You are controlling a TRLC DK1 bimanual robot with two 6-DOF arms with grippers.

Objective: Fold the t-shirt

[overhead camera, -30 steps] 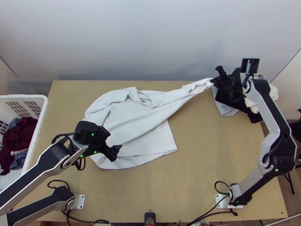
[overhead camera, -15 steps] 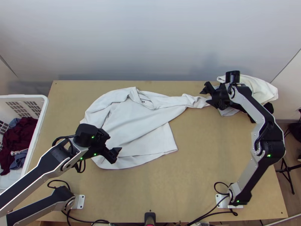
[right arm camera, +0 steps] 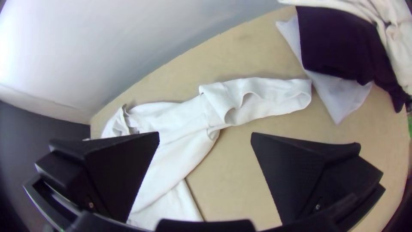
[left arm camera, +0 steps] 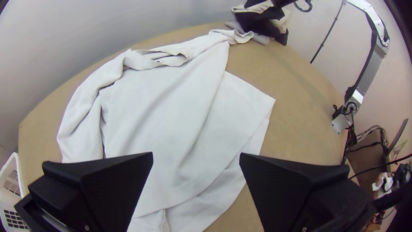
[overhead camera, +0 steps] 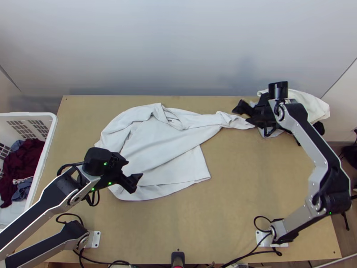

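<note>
Top view, with twelve o'clock at the far edge and bearings from the middle of the table point(overhead camera: 250, 192): one white long-sleeved shirt point(overhead camera: 156, 143), spread with creases, at ten o'clock. Collar point(overhead camera: 174, 121) on the shirt's twelve-to-one side; one lower corner pointing to its four o'clock. One sleeve point(overhead camera: 201, 121) stretched toward the shirt's two-to-three o'clock, rumpled near the cuff point(overhead camera: 244, 124); the other sleeve lies along the ten o'clock side. Left gripper point(overhead camera: 134, 169): open, above the lower part of the shirt at its seven o'clock; in the left wrist view its two black fingers point(left arm camera: 107, 184) stand wide apart, with white cloth between. Right gripper point(overhead camera: 244, 115): open, above the cuff end, at one o'clock on the table; in the right wrist view its fingers point(right arm camera: 116, 172) are wide apart and the cuff lies loose on the wood. Item, at two o'clock: a pile with cream cloth point(overhead camera: 314, 106), black cloth point(right arm camera: 334, 43) and pale grey cloth point(right arm camera: 337, 94), just beside the cuff. Item, at nine o'clock: one white slatted basket point(overhead camera: 50, 134) beside the table, holding dark red cloth point(overhead camera: 22, 161) and blue-grey cloth point(overhead camera: 22, 191).
</note>
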